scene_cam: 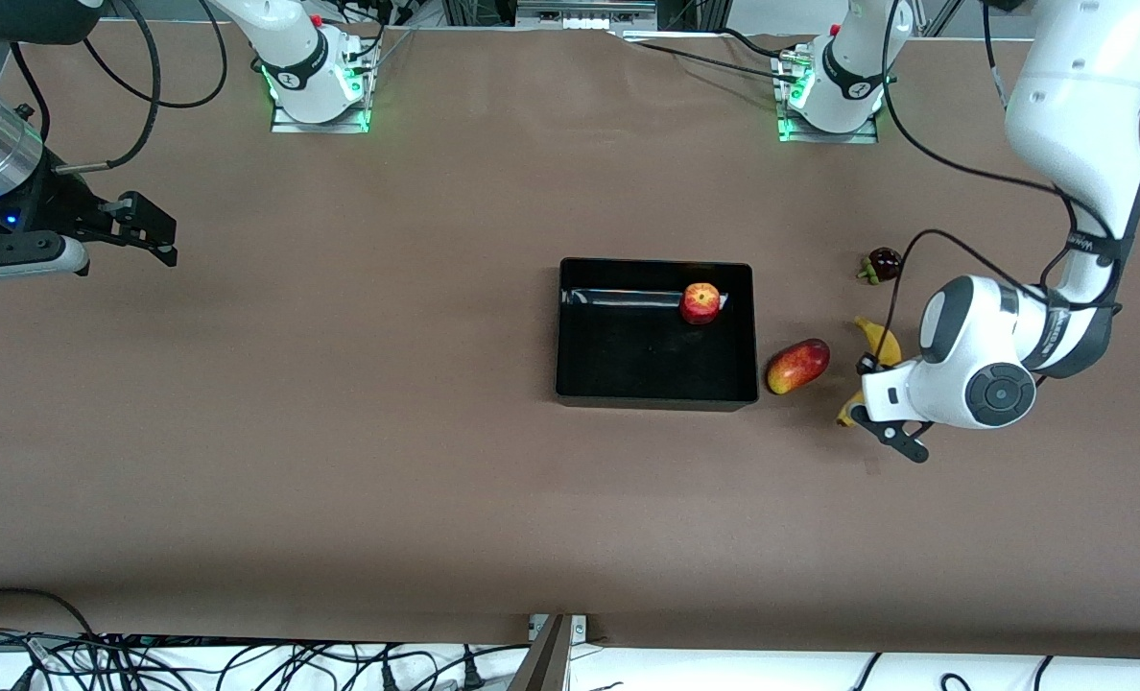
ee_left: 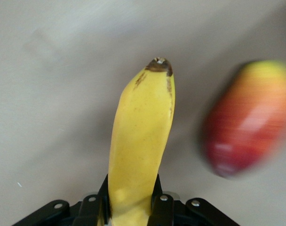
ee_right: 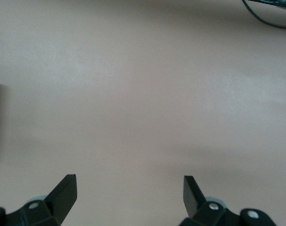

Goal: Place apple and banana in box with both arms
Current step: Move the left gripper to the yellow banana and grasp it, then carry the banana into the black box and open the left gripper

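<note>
The yellow banana (scene_cam: 879,341) is beside the black box (scene_cam: 628,360), toward the left arm's end of the table. My left gripper (scene_cam: 867,389) is shut on it. In the left wrist view the banana (ee_left: 140,141) runs out from between the two fingers of the left gripper (ee_left: 131,200), its dark tip pointing away. Whether it rests on the table I cannot tell. The red apple (scene_cam: 700,302) with a pale yellow patch sits inside the box by the wall farthest from the front camera. My right gripper (scene_cam: 153,230) hangs open over bare table at the right arm's end, and the right gripper (ee_right: 129,188) holds nothing.
An oblong red-and-yellow fruit (scene_cam: 797,366) lies between the box and the banana, and it shows blurred as the oblong fruit (ee_left: 249,117) in the left wrist view. A small dark fruit (scene_cam: 883,263) sits farther from the front camera than the banana. Cables run along the table's near edge.
</note>
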You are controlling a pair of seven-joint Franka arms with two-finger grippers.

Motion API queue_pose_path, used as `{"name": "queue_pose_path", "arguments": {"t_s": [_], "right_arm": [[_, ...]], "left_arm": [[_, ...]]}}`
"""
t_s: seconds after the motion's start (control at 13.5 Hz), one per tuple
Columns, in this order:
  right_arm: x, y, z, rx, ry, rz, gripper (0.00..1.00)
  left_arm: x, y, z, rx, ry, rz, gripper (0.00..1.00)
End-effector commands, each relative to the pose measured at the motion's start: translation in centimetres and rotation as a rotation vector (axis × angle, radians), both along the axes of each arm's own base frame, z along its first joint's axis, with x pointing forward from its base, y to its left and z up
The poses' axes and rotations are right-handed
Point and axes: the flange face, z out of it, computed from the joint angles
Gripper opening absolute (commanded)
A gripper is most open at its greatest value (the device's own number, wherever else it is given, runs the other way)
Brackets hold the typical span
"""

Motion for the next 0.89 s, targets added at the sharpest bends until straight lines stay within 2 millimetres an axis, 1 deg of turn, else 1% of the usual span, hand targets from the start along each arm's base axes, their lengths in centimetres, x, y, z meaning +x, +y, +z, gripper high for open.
{"name": "queue_pose_path", "arguments": {"t_s": [0.0,0.07,0.15,0.22,0.3,0.37,0.52,0.59,0.67,0.81], "right_arm": [[0.1,0.1,0.6,-0.005,-0.008,0.005,1.00],[0.1,0.1,0.5,-0.008,-0.006,0.005,1.00],[0.1,0.0,0.6,-0.003,-0.007,0.004,1.00],[0.1,0.0,0.5,-0.002,-0.006,0.004,1.00],[0.1,0.0,0.5,-0.004,-0.006,0.004,1.00],[0.1,0.0,0.5,-0.003,-0.007,0.004,1.00],[0.2,0.1,0.5,-0.002,-0.009,0.004,1.00],[0.2,0.1,0.5,-0.002,-0.009,0.004,1.00],[0.2,0.1,0.6,-0.001,-0.010,0.004,1.00],[0.2,0.0,0.6,-0.001,-0.010,0.002,1.00]], "left_arm": [[-0.2,-5.5,7.4,-0.018,0.046,0.106,0.00],[-0.7,-8.3,8.7,-0.018,0.061,0.173,0.00],[-1.5,-11.0,9.0,-0.007,0.071,0.242,0.00],[-2.4,-14.2,8.7,-0.001,0.083,0.274,0.00],[-3.0,-16.7,7.2,-0.002,0.107,0.297,0.00],[-3.3,-19.2,6.3,-0.051,0.109,0.328,0.00],[-4.8,-23.9,4.9,-0.049,0.070,0.386,0.00],[-5.5,-25.5,2.9,-0.036,0.072,0.404,0.00],[-6.2,-26.5,1.4,-0.039,0.066,0.415,0.00],[-8.2,-27.9,-1.5,-0.049,0.048,0.415,0.00]]}}
